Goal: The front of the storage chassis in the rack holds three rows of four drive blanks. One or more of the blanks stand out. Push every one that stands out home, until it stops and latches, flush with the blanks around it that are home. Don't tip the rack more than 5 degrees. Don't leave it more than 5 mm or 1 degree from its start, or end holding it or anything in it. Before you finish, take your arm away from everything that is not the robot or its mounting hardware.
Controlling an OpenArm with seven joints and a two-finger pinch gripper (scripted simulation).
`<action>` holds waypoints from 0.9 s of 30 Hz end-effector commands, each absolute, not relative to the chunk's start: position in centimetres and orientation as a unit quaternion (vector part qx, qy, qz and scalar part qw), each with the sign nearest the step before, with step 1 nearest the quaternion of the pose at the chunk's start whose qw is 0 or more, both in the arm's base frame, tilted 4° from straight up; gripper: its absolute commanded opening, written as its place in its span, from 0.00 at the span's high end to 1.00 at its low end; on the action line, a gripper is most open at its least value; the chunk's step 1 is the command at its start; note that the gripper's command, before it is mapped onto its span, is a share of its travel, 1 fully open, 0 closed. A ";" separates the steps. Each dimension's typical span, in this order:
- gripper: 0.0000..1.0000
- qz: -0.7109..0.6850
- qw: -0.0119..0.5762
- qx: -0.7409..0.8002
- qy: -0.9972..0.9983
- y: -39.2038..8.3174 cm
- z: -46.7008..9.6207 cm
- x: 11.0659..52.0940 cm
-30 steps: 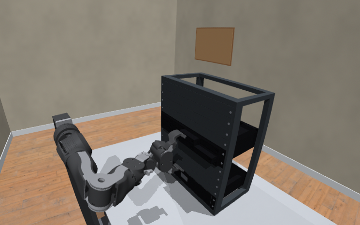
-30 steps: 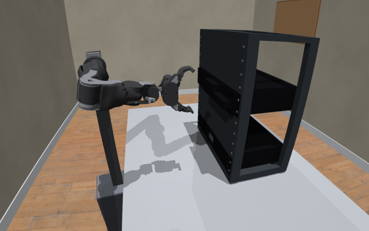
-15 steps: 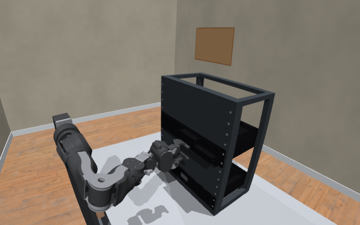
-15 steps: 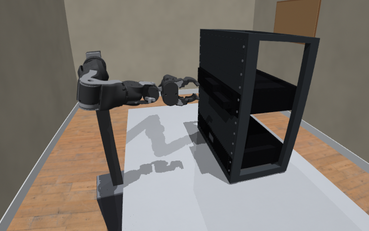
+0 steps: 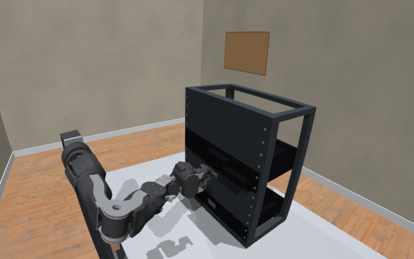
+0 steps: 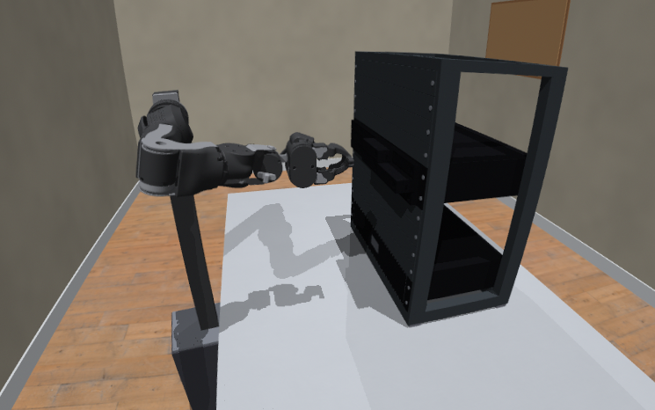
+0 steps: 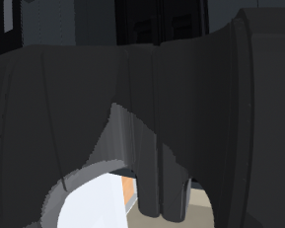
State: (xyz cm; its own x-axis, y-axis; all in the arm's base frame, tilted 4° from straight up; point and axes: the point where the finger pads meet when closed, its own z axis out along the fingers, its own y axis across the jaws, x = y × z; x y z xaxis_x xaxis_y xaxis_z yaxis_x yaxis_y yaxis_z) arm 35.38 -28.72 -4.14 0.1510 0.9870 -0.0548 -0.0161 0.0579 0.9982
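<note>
upright, the rack (image 5: 264, 180) (image 6: 426, 203) beside the gripper (image 5: 215, 176) (image 6: 351, 160) (image 7: 161, 216)

Counter (image 5: 324, 229) (image 6: 288, 362): pale, smooth top, spreading below the end effector (image 5: 215, 175) (image 6: 351, 162). Dark open-framed rack (image 5: 268, 180) (image 6: 433, 203) stands upright on it, directly ahead of the end effector, base frame touching the surface. Grey shadows lie across the top beneath the end effector and behind it.
</note>
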 end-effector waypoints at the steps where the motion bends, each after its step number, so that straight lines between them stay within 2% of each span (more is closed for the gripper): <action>1: 1.00 0.454 0.555 0.515 0.469 -28.7 -3.9 35.4; 19: 1.00 0.455 0.555 0.514 0.469 -27.0 -5.2 35.6; 27: 1.00 0.453 0.555 0.516 0.469 -22.4 -9.4 36.4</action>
